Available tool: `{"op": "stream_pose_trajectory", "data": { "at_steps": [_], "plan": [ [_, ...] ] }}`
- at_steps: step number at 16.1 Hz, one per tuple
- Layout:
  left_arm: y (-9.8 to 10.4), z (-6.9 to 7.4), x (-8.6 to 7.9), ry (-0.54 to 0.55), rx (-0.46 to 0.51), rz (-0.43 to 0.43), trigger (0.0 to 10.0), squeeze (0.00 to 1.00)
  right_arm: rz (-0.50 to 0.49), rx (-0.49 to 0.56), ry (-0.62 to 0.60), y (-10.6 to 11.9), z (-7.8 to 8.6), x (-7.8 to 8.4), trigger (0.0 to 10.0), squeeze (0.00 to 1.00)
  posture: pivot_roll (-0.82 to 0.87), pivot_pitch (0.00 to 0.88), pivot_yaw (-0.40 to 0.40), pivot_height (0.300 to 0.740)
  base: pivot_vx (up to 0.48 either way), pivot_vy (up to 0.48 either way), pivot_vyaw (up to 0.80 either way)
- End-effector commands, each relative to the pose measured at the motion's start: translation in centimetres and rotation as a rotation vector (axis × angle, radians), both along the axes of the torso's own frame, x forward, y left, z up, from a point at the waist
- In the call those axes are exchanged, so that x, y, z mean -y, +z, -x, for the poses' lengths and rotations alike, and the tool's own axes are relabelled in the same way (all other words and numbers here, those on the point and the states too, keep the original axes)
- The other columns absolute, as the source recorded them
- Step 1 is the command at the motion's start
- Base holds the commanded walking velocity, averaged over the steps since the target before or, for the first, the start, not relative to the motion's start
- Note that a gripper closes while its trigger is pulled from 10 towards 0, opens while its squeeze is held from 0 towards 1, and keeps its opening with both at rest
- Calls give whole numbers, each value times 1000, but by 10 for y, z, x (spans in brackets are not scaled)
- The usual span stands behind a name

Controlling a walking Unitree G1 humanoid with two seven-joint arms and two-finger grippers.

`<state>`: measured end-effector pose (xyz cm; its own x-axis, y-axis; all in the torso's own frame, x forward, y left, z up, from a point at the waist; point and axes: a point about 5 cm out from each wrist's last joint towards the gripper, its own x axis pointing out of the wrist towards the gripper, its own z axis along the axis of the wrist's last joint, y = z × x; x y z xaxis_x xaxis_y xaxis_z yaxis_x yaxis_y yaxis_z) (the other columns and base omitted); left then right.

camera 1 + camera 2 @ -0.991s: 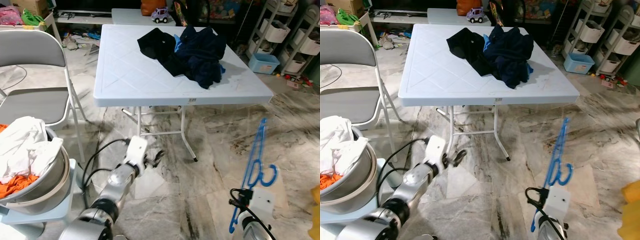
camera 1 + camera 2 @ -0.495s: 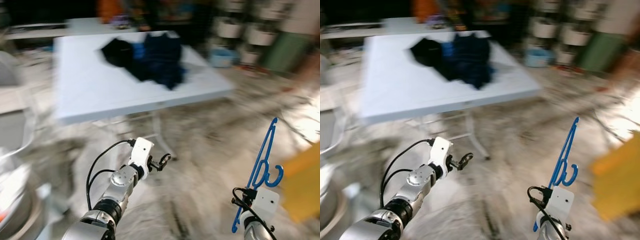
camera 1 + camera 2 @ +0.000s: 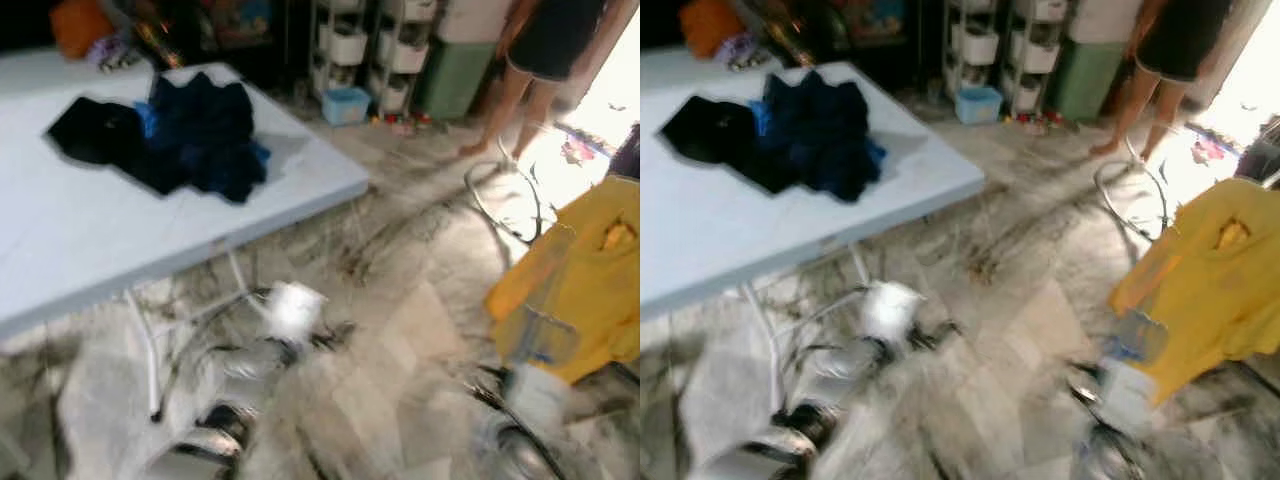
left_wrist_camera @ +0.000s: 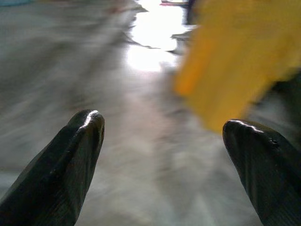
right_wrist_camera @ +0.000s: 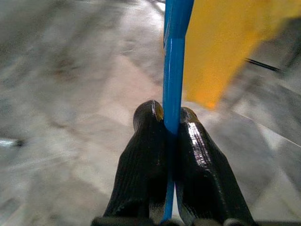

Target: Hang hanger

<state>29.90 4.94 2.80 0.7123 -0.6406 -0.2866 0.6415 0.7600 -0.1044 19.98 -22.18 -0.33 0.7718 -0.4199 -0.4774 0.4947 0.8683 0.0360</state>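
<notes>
While the head views are blurring, the blue hanger (image 5: 174, 61) is sitting pinched tight between the two black fingers (image 5: 141, 160) of the right gripper (image 5: 170, 123). Its long bar is running straight out along the fingers, pointing away from the wrist toward the yellow shirt (image 5: 225, 42) just beyond it. So the hanger is already in the right arm's hold, and that arm is the one nearest the shirt.

The left gripper (image 4: 162, 127) is holding nothing — its fingers are standing wide apart, with bare floor showing between them and the same yellow cloth off past one tip. In the head views this arm (image 3: 290, 310) is reaching forward low over the marble floor (image 3: 400, 250), too smeared to read more.

The yellow shirt (image 3: 580, 290) is hanging on the robot's right, a little ahead. What it is hanging from is hard to make out, though it seems the likely place for the hanger to go.

Farther left, a white tabletop (image 3: 90, 250) is carrying a heap of dark clothes (image 3: 170, 135). Behind it, racks are holding white storage bins (image 3: 350, 45), and a small blue bin (image 3: 347, 103) is sitting on the floor — what is inside them cannot be seen. A person (image 3: 530, 70) is standing at the back right.
</notes>
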Motion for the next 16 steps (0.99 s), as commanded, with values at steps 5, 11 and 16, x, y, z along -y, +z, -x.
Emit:
{"op": "stream_pose_trajectory", "data": {
  "at_steps": [5,11,16],
  "plan": [
    [1,-2,-3,-52,-8,-42,10000,0,-17,42,-52,2,-1,-6,10000,0,55,0,-43,740,283,0,-800],
    [1,-1,6,-87,-20,-42,10000,0,-16,39,-82,-2,7,-3,10000,0,38,0,-37,740,289,0,-800],
    [-3,2,4,-70,-33,-39,10000,0,-4,14,-50,-4,9,-3,10000,0,44,0,-61,740,322,0,-123]
  ]
}}
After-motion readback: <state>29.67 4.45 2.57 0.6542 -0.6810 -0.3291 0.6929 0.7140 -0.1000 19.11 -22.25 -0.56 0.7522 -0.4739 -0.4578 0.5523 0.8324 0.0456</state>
